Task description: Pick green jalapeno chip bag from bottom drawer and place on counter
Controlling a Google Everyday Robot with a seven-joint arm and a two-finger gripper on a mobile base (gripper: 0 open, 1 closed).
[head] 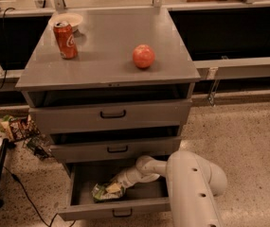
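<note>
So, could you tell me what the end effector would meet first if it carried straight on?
Most likely the green jalapeno chip bag: the end effector sits inside the bottom drawer, pointing at the bag just beyond its tip. Whether they touch is unclear.

Gripper (pixel 113 188) was down inside the pulled-out bottom drawer (pixel 113 210).
It sat at the chip bag (pixel 104 192), left of the drawer's middle. On the worktop (pixel 106 72) above, a can (pixel 65 40) stood back-left and a round fruit (pixel 143 56) lay to its right.
</note>
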